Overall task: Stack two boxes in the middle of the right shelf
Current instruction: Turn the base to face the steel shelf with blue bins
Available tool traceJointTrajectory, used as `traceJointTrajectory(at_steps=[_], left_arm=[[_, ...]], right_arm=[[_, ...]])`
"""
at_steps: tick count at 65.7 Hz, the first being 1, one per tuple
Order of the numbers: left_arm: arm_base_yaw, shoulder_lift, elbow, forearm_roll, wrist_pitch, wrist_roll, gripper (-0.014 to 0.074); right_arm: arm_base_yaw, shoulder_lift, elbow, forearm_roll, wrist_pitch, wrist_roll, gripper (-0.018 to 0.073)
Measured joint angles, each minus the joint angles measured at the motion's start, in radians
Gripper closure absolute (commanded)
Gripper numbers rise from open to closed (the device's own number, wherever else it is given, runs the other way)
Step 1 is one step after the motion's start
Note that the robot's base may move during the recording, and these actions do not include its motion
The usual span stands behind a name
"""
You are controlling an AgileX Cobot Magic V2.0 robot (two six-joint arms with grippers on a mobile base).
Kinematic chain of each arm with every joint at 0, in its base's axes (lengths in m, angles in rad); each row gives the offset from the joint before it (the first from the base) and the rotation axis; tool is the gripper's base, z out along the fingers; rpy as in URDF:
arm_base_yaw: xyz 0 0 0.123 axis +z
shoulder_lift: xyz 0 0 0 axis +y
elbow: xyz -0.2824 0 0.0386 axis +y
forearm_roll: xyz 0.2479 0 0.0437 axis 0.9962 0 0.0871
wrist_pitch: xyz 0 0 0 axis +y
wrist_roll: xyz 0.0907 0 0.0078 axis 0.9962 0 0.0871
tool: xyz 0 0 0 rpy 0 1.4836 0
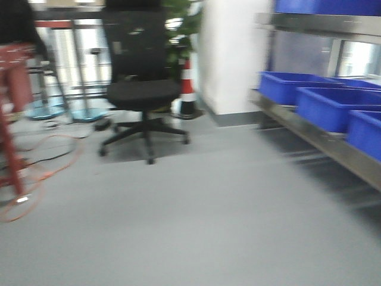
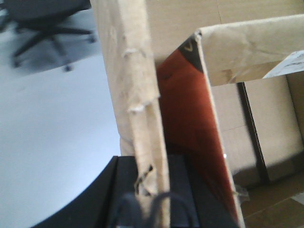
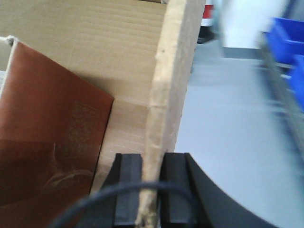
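The left gripper (image 2: 152,209) and right gripper (image 3: 151,190) are each clamping a box (image 3: 171,71) wall between the fingers, probably for carrying it level to the shelf (image 1: 315,138).

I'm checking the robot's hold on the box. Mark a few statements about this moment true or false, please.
1. The right gripper clamps a wall of the cardboard box. True.
2. The bins on the shelf are red. False: they are blue.
3. A black office chair stands ahead. True.
4. The left gripper is empty. False: a box wall sits between its fingers.
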Motion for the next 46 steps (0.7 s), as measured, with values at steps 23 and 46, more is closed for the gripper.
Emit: traceJointTrajectory(at_steps=[23, 46], left_arm=[[0.0, 0.0, 0.0, 0.0, 0.0, 0.0, 0.0708], [0.0, 0.0, 0.0, -0.002, -0.002, 0.0, 0.0708]], right_arm=[[0.0, 0.0, 0.0, 0.0, 0.0, 0.0, 0.0713], [0.0, 0.0, 0.0, -0.002, 0.0, 0.0, 0.0713]])
